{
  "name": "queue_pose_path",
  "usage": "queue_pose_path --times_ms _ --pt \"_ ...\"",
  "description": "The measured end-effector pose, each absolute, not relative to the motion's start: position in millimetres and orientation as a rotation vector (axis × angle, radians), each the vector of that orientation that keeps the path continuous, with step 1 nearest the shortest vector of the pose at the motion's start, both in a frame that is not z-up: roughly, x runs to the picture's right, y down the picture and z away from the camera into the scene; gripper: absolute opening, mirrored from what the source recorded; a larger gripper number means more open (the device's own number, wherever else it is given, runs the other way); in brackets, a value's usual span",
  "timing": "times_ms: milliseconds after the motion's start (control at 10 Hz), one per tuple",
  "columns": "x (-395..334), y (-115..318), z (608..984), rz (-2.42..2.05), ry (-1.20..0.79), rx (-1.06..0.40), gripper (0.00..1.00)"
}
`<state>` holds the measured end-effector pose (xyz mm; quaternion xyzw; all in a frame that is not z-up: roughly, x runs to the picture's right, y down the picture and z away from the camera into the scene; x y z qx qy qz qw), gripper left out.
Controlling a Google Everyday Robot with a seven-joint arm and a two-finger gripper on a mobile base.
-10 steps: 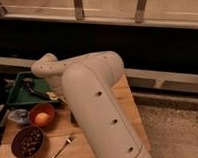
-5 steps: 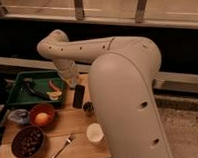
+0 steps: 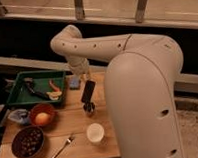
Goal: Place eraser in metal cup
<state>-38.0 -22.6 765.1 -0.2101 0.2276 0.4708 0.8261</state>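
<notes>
The eraser is a flat black block that hangs upright, slightly tilted, from its top end. My gripper, at the end of the big white arm, is shut on that top end. The metal cup is a small steel cylinder standing on the wooden table directly below the eraser's lower end. The two look very close, and I cannot tell whether they touch.
A white cup stands in front of the metal cup. A blue-grey sponge block lies left of the gripper. A green tray with tools is at the back left. A red bowl, a dark bowl, a fork and a blue wad lie left.
The arm has swung up and to the right. The eraser, already held half a second ago, is now lifted and shifted right, over the metal cup.
</notes>
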Motion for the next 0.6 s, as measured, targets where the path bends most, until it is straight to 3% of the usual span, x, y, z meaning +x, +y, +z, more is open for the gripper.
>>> queue_pose_path --times_ms 600 --pt "-32 -1 792 1.025 0.507 -0.468 0.0"
